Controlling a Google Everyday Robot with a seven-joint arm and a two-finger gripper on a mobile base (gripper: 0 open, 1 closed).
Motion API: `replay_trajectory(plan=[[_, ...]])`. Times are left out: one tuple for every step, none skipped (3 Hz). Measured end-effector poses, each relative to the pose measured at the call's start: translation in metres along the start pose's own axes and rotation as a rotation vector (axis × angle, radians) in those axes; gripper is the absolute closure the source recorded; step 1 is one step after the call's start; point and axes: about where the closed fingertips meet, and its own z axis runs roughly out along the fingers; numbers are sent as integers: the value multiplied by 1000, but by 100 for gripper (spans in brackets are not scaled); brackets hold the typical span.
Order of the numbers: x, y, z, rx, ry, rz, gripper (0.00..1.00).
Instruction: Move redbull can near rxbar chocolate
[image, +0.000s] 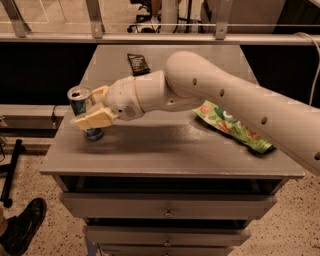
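Grey metal desk (165, 150), flat matte top, drawers below. Smooth cream arm (240, 100), thick and rounded, reached in from the right across the desk. Crinkly green snack bag (232, 127) lay right of centre, print not legible. Hand (86, 106) at left edge, pale yellow fingers (97, 120) closing around the slim redbull can (78, 102), silver top showing. Rxbar chocolate (138, 63), flat dark wrapper, at back, well apart.

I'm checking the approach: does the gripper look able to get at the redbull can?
Probably yes: the gripper is right at the redbull can, with nothing between them; the green snack bag lies well off to the side.
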Motion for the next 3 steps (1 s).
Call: replay_trajectory(plan=[[2, -12, -25, 54, 17, -2, 86], [-3, -30, -58, 113, 68, -14, 100], [-23, -62, -140, 238, 133, -40, 100]])
